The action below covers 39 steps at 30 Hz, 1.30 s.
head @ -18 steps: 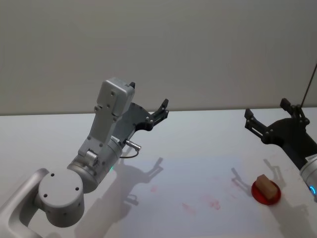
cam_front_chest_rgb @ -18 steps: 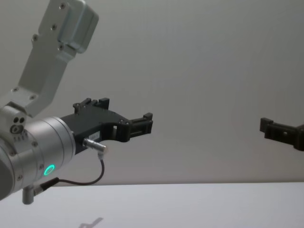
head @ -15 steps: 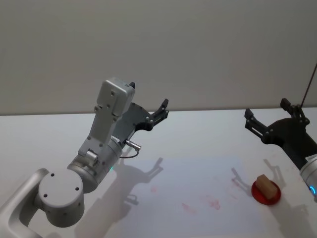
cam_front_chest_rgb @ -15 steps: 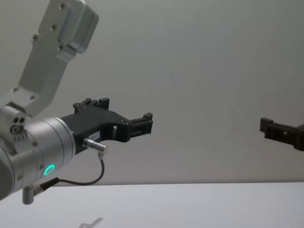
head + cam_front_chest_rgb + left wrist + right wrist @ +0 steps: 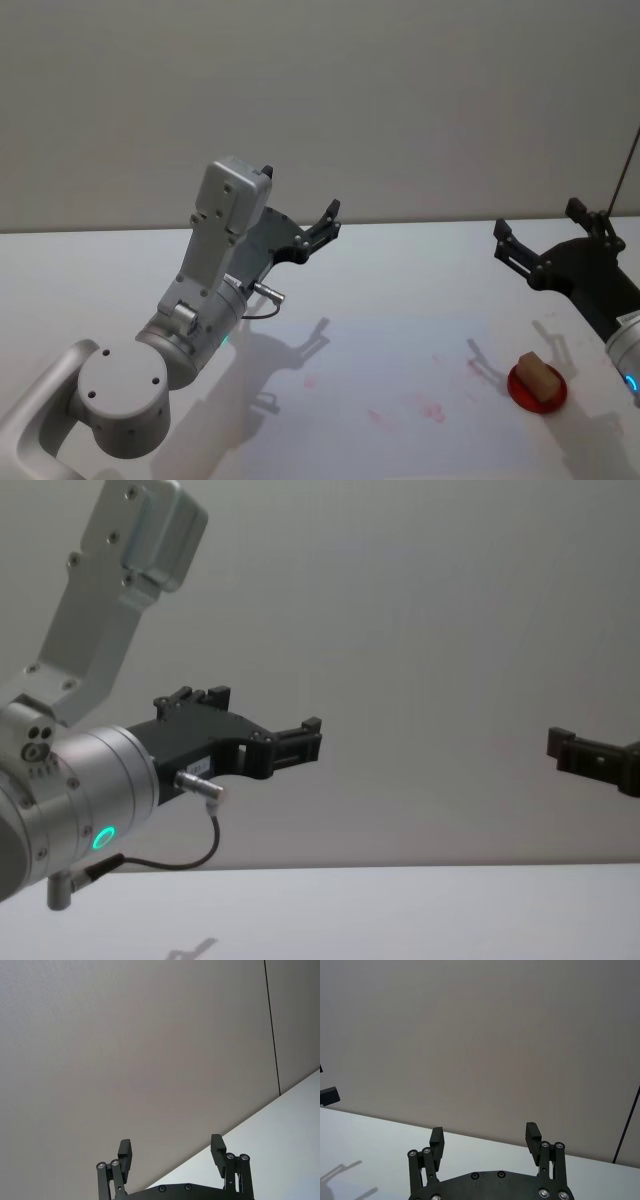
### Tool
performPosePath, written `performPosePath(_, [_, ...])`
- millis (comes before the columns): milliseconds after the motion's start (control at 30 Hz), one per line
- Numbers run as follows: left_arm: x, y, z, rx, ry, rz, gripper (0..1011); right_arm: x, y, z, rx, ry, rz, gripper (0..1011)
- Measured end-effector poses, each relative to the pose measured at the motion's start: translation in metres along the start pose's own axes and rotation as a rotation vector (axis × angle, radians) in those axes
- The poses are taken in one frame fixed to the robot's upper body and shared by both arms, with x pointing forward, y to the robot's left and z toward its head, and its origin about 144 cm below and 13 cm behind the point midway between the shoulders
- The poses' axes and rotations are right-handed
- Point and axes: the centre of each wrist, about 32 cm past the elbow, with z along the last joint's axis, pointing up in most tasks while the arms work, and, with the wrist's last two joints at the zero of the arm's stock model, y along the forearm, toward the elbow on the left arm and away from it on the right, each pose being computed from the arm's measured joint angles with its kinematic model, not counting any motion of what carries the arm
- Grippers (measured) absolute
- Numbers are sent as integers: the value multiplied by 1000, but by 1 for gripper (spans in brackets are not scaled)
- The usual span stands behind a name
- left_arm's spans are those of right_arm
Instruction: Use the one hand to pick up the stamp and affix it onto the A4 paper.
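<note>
While both arms hang raised over the white table [image 5: 100,270], the small light tan wooden block stamp [image 5: 537,374] sits on a round red dish [image 5: 514,388] near the table's right side, with no gripper touching it. The black angular right gripper [image 5: 537,228] hovers in the air beyond the stamp, spread wide and empty; the right wrist view shows its fingers [image 5: 437,1140] well apart. The black left gripper [image 5: 330,218] is up on the left, far from the stamp, also spread and holding nothing. A white rectangular A4 paper sheet [image 5: 400,350] lies flat between the arms, left of the dish, with faint red smudges [image 5: 430,408] on it.
</note>
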Motion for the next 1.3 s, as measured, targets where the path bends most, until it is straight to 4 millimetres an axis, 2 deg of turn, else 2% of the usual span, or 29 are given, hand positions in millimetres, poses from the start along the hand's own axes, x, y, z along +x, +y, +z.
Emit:
performPosePath(767, [0,0,0,0,0,0,1001,2,-2,-1,-5,3,7,1001])
performPosePath(1300, [0,0,0,0,0,0,1001,21,-35,-13,-86,-4,21,1001])
